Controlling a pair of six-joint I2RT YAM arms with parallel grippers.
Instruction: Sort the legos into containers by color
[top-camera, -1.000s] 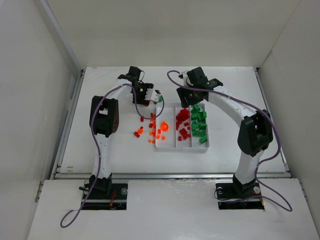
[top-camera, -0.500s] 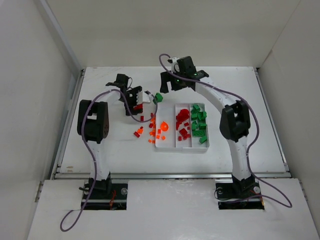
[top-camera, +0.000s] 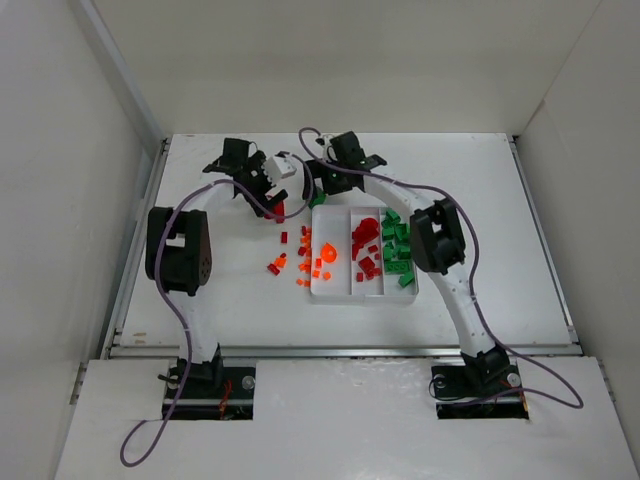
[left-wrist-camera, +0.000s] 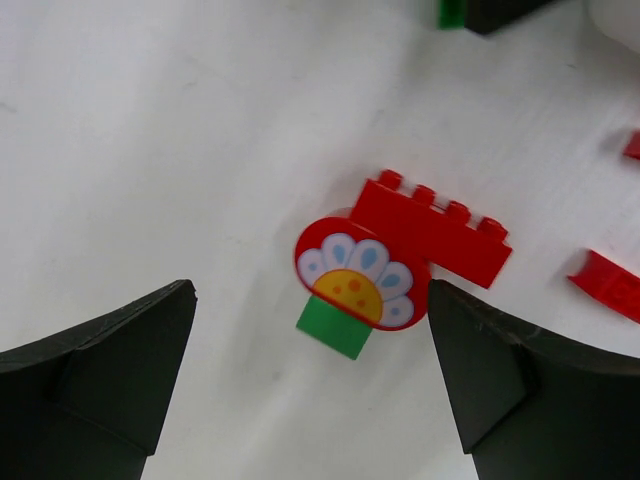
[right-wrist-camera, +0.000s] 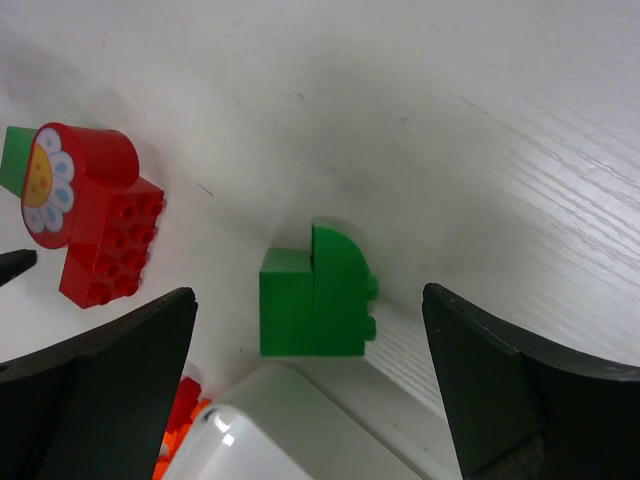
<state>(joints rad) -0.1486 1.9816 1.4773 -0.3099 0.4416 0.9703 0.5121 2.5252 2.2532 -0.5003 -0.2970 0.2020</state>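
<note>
I see my left gripper (left-wrist-camera: 310, 292) spread wide, empty, over a red plastic flower-printed brick (left-wrist-camera: 405, 240) on the tabletop (left-wrist-camera: 150, 120), my right gripper (right-wrist-camera: 308, 293) equally wide, empty, over a green rounded plastic brick (right-wrist-camera: 315, 305) just beside the far-left corner of the white plastic tray (right-wrist-camera: 250, 435)

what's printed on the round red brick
The round red brick shows a white-petalled flower with a yellow centre; left wrist view.

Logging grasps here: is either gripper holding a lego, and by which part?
Nothing is held. The left gripper is open over a red flower brick lying on the table; the right gripper is open over a green brick.
</note>
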